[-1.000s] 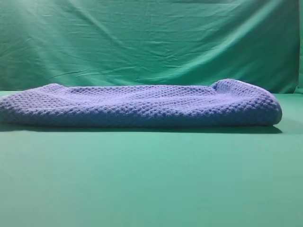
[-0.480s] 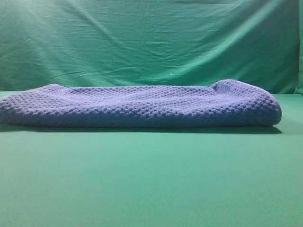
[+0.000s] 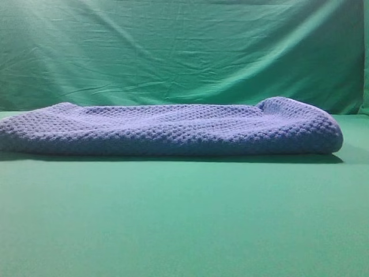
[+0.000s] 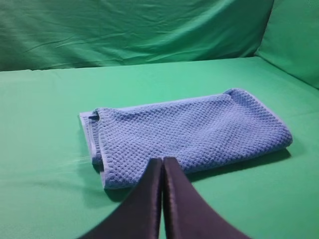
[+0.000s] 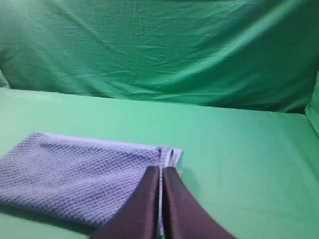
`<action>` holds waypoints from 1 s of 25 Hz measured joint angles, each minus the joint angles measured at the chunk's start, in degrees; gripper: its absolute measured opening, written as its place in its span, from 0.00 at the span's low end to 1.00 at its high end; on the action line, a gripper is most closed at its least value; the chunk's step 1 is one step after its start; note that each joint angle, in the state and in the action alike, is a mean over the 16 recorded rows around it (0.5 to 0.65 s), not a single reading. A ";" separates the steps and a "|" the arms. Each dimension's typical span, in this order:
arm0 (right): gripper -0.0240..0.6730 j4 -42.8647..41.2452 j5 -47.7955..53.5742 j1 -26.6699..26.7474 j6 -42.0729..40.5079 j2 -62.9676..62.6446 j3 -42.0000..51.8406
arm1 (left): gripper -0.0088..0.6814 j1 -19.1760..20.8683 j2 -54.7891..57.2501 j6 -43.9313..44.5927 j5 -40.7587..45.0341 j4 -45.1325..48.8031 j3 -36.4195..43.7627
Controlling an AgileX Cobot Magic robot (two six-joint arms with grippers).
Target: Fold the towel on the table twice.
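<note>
We see the towel (image 3: 173,128) folded on the counter (image 3: 184,219). Our left tool (image 4: 162,160) and right tool (image 5: 160,169) hang at six o'clock, fingers pressed together, pinching nothing.

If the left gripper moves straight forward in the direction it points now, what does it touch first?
Most likely the towel. The left gripper is shut, and in its wrist view its tips overlap the towel's near edge. Height above the green table is unclear, so it might pass just over the towel.

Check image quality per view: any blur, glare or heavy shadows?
Exterior high: soft focus, no glare, thin shadow under the towel on the table. Left wrist: sharper weave, dark shadow at the towel's near edge, left pincer blurred. Right wrist: dimmer, right pincer blurred.
</note>
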 joint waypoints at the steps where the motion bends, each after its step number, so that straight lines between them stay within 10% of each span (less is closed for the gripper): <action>1: 0.03 0.29 -0.33 0.00 -0.01 -1.58 1.37 | 0.01 0.00 -1.45 0.00 -0.13 -0.46 1.12; 25: 0.10 3.06 -17.22 0.00 -0.03 -9.60 23.49 | 0.01 0.00 -7.97 0.00 -11.39 -2.01 17.02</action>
